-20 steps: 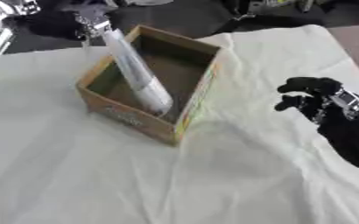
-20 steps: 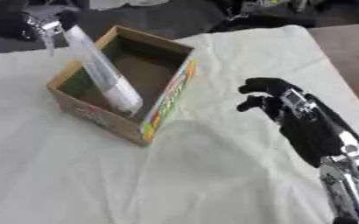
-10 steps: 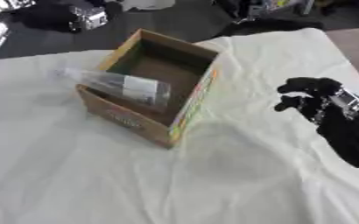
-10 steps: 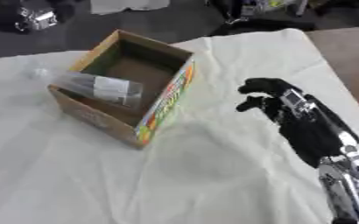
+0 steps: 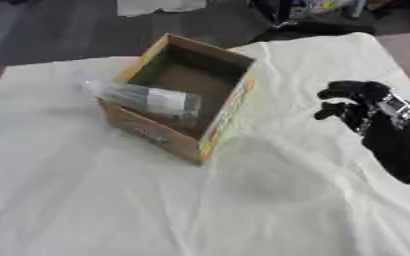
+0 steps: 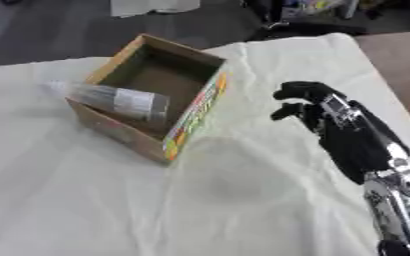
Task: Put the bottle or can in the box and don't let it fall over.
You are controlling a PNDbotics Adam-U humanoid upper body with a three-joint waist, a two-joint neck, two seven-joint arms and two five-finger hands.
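— Bottle [image 5: 147,99] down, from where I sit at the controls: the clear plastic one with the pale label lies on its side across the near-left wall of the cardboard box [image 5: 229,107], cap end poking out over the white cloth [image 5: 243,200], base end just inside the opening.

— So it isn't standing in the box?

— No. It is tipped flat, resting on the rim, half in and half out. The box itself sits open-topped and askew on the cloth, toward the far left of the table, its printed side panel facing my right.

— And your hands?

— I see only my right hand [image 6: 327,117]. It hovers over the cloth to the right of the box, well apart from it, fingers open and holding nothing. The silver forearm runs back to the lower right corner. My left hand shows in neither eye view.

— Anything else on the table?

— Just the wrinkled cloth. Beyond its far edge I make out dark floor and some clutter, too blurred to name.
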